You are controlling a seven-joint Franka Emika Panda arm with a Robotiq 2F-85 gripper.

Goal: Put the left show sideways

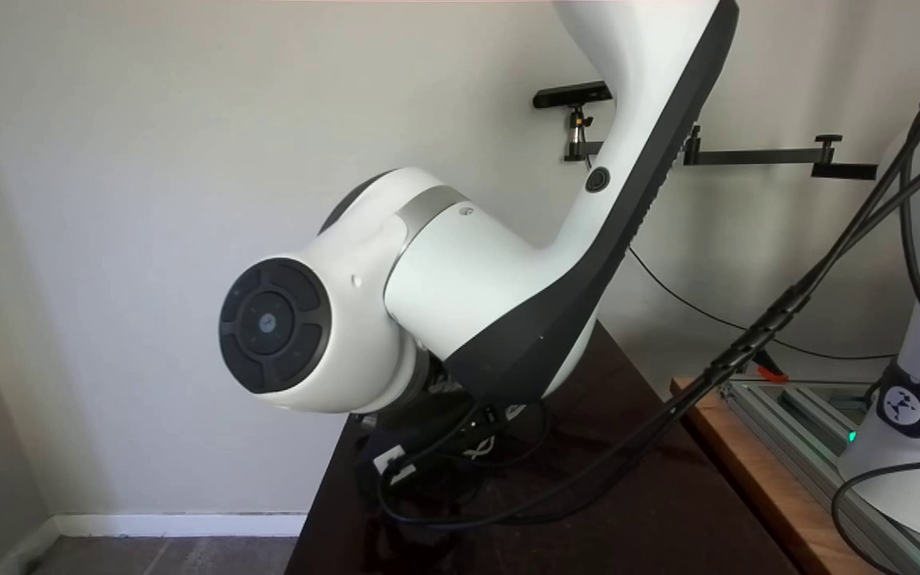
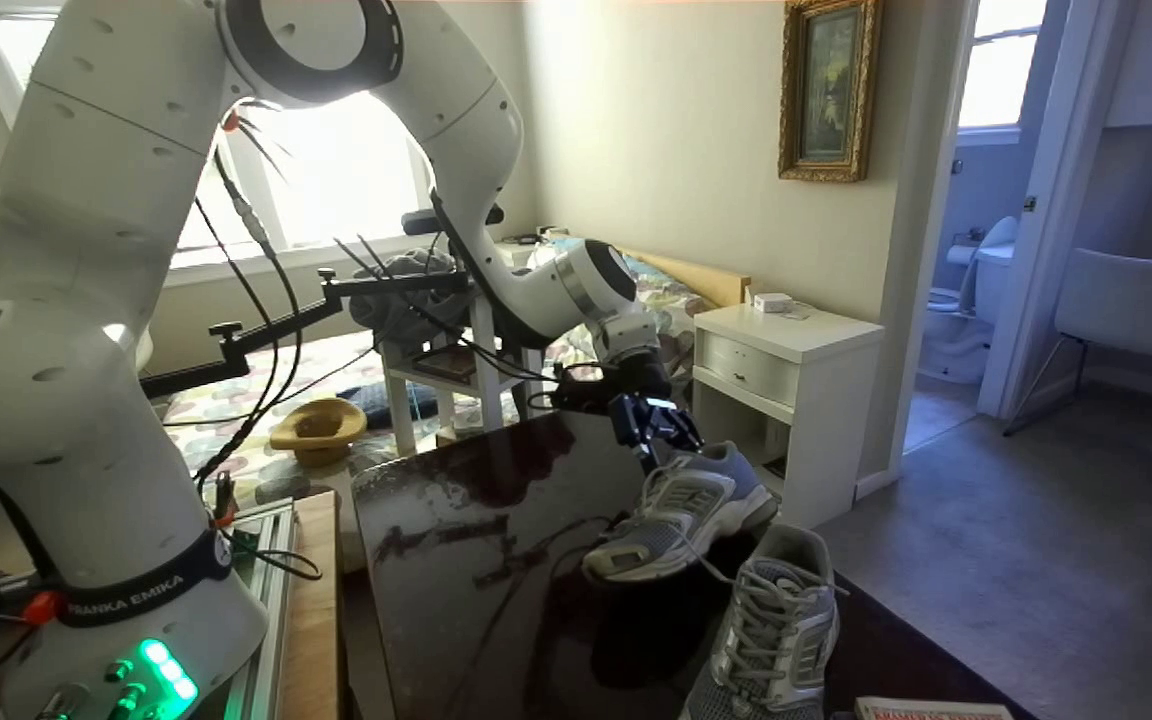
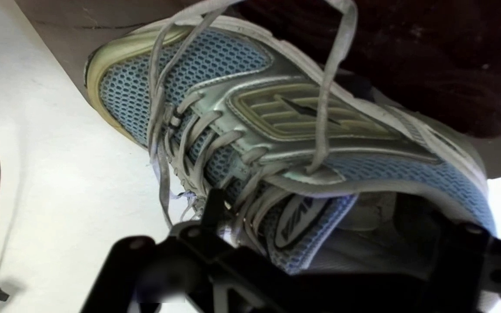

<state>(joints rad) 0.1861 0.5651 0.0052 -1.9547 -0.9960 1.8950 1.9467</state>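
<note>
A grey-and-blue running shoe with loose laces is on the dark table, toe pointing toward the lower left in an exterior view. It fills much of the wrist view. A second grey shoe stands upright beside it, toe toward the front, and is out of the wrist view. My gripper is right at the first shoe's opening. In the wrist view its fingers are wide apart, one by the laces and tongue, one near the heel collar. Contact is unclear. Both shoes are hidden in an exterior view by the arm.
The dark table has its far edge close behind the first shoe. A book lies at the table's front edge near the second shoe. A white nightstand stands beyond the table. Cables hang from the arm over the table.
</note>
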